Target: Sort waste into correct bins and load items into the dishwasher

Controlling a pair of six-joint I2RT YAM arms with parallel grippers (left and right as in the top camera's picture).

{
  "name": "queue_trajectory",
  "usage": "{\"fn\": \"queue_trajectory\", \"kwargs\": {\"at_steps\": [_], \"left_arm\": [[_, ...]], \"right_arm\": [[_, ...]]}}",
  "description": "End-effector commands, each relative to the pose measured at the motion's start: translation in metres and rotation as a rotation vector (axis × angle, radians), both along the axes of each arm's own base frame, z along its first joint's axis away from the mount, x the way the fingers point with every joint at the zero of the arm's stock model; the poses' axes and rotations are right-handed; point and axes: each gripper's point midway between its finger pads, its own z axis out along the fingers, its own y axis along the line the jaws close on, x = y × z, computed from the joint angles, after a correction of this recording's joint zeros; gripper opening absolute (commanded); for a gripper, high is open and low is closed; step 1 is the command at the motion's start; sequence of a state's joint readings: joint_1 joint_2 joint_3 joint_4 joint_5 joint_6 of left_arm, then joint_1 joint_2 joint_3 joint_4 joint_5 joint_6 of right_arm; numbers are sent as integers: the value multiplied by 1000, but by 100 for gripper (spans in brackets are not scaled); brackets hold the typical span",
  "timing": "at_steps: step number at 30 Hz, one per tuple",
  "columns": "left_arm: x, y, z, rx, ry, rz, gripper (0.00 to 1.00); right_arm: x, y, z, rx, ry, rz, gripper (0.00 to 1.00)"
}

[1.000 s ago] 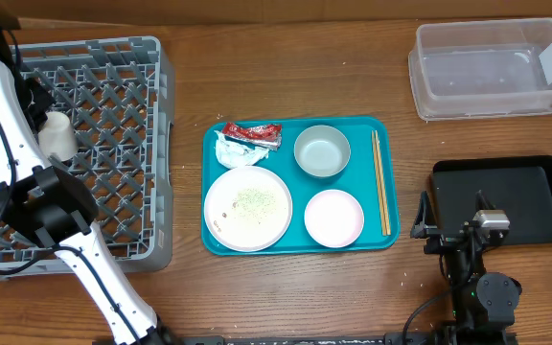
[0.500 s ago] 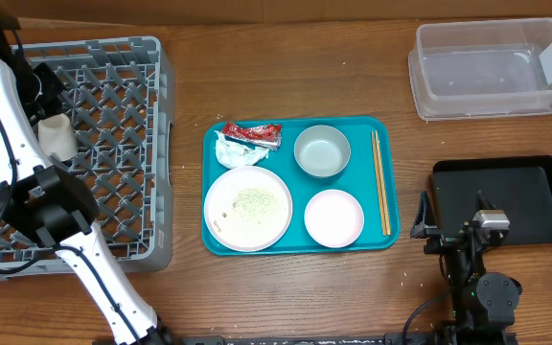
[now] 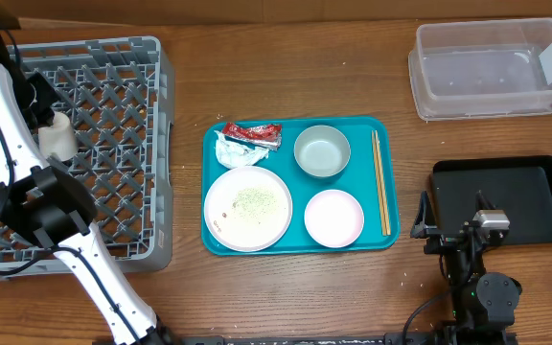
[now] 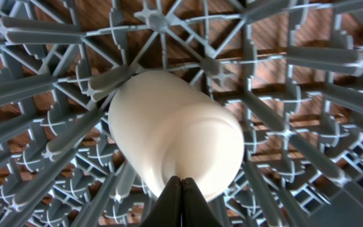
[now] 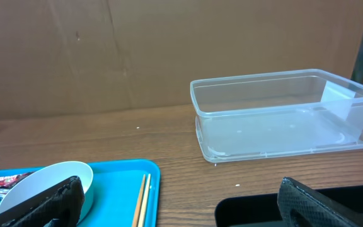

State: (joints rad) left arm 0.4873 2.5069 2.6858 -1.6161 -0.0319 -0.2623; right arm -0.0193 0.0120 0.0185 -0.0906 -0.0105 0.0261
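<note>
Left pincer (image 4: 181, 194) slightly nearer, tips together, over white cup (image 4: 175, 142) aslant in rack (image 4: 295, 94); right pincer (image 5: 181, 205) apart.

A teal tray (image 3: 372, 241) with rounded corners and a raised rim lies flat near the middle of the wooden table (image 3: 295, 67), its long sides running parallel to the table's far edge. The tabletop is brown with visible grain. In the right wrist view, a plain brown board (image 5: 106, 50) stands upright behind the table's far edge.
</note>
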Motion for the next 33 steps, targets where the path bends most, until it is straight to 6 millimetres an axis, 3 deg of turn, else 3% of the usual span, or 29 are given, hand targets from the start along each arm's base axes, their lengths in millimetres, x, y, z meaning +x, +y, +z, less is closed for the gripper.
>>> {"fn": "queue_trajectory", "kwargs": {"at_steps": [1, 5, 10, 15, 19, 23, 28, 31, 32, 33], "left_arm": [[-7, 6, -19, -4, 45, 27, 4], [-9, 6, -33, -10, 75, 28, 4], [-25, 22, -27, 44, 116, 106, 4], [-51, 44, -2, 98, 122, 286, 4], [-62, 45, 27, 71, 56, 373, 4], [-40, 11, 64, -122, -139, 343, 4], [-4, -62, 122, -499, -393, 210, 4], [12, -108, 144, -636, -473, 30, 6], [16, -124, 148, -660, -492, -52, 24], [19, -139, 149, -668, -499, -132, 56]], "right_arm": [[0, -3, -2, -1, -5, -13, 100], [0, -2, -2, -1, -5, -13, 100], [0, -3, -2, -1, -5, -13, 100], [0, -2, -2, -1, -5, -13, 100], [0, -2, -2, -1, -5, -13, 100], [0, -2, -2, -1, -5, -13, 100], [0, -2, -2, -1, -5, -13, 100], [0, -3, -2, -1, -5, -13, 100], [0, -2, -2, -1, -5, -13, 100], [0, -3, -2, -1, -5, -13, 100]]}}
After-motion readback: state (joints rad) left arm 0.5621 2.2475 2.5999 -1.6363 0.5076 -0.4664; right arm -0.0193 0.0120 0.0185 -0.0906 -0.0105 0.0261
